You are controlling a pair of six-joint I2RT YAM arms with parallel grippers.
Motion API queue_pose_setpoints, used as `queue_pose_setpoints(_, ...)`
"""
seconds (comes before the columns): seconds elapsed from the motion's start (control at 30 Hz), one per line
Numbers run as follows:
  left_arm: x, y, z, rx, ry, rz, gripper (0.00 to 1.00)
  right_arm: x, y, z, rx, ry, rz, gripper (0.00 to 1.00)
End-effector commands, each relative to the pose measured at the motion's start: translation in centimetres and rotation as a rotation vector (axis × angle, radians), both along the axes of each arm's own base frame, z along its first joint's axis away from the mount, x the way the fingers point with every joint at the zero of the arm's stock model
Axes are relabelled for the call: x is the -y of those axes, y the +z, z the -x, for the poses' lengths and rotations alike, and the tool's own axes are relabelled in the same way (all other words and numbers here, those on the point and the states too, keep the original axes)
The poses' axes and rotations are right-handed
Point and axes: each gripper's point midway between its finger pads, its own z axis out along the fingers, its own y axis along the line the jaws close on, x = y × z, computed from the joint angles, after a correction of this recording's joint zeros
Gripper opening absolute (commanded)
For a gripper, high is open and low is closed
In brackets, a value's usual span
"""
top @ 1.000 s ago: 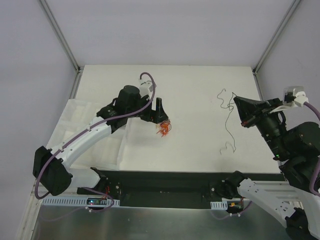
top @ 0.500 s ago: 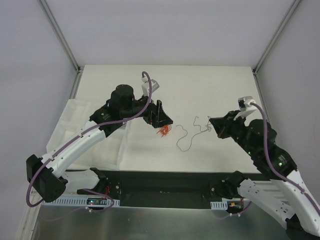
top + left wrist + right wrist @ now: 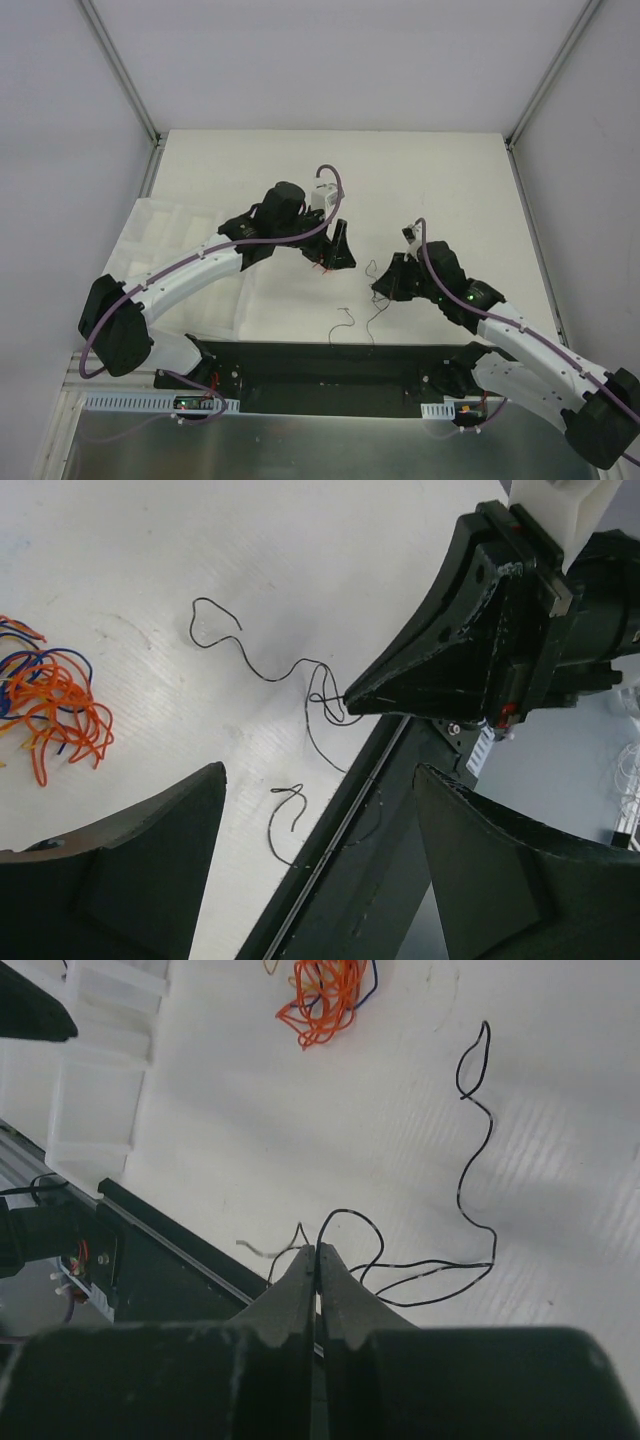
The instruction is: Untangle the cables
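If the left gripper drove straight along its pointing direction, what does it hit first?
Probably the black wire on the table, just beside the right gripper, whose shut tips pinch it; depth is unclear.

- The right gripper (image 3: 380,283), pinched on the black wire (image 3: 371,322), has swung in from the table's (image 3: 450,170) 3 o'clock edge to about 5 o'clock of centre.
- The black wire came with it and now trails toward 6 o'clock, to the near edge.
- The left gripper (image 3: 341,258) has shifted slightly toward 4 o'clock, nearer the right gripper.
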Motion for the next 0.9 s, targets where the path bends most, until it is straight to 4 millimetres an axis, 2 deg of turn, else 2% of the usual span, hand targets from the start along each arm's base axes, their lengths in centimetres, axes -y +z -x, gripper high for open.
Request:
queue_pose_setpoints(0.0, -0.7, -0.9, 0.1, 0.021, 0.031, -0.044, 0.75, -2.4, 0.7, -0.1, -0.026, 0.023, -0.148, 0.08)
queue_pose_setpoints(0.07, -1.1, -1.9, 0.0, 0.019, 0.044, -0.077, 0.77, -2.2, -0.3, 0.1, -0.04, 0.028, -0.127, 0.13)
queue_pose_setpoints(0.17, -1.2, -3.2, 0.5, 0.028, 0.039, -0.131, 0.79, -1.3, -0.7, 0.1, -0.041, 0.016, -0.081, 0.34)
queue_pose_setpoints(0.23, -0.9, -4.1, 0.7, 0.028, 0.035, -0.167, 0.79, 0.2, -0.8, -0.4, -0.03, -0.032, -0.034, 0.44)
queue_pose_setpoints(0.3, -0.6, -5.1, 1.0, 0.032, 0.029, -0.207, 0.79, 2.8, -0.5, -1.1, -0.008, -0.142, 0.04, 0.54)
queue_pose_setpoints(0.4, 0.1, -6.0, 1.1, 0.045, 0.021, -0.253, 0.79, 8.1, 0.3, -2.1, 0.082, -0.365, 0.162, 0.77)
queue_pose_setpoints(0.43, 0.4, -6.1, 1.2, 0.053, 0.013, -0.263, 0.79, 9.7, 0.8, -2.2, 0.108, -0.434, 0.18, 0.81)
queue_pose_setpoints(0.5, 1.2, -6.2, 1.3, 0.075, -0.002, -0.279, 0.79, 11.3, 1.6, -2.1, 0.155, -0.506, 0.16, 0.91)
queue_pose_setpoints(0.6, 2.2, -5.6, 1.0, 0.088, -0.003, -0.276, 0.79, 11.4, 2.6, -2.0, 0.199, -0.503, 0.111, 0.93)
queue_pose_setpoints(0.73, 4.1, -5.1, 0.6, 0.102, -0.034, -0.272, 0.79, 12.7, 3.4, -1.8, 0.221, -0.574, 0.095, 0.92)
queue_pose_setpoints(0.87, 6.3, -6.7, 0.3, 0.074, -0.053, -0.339, 0.73, 13.9, 4.3, -1.6, 0.265, -0.636, 0.066, 0.91)
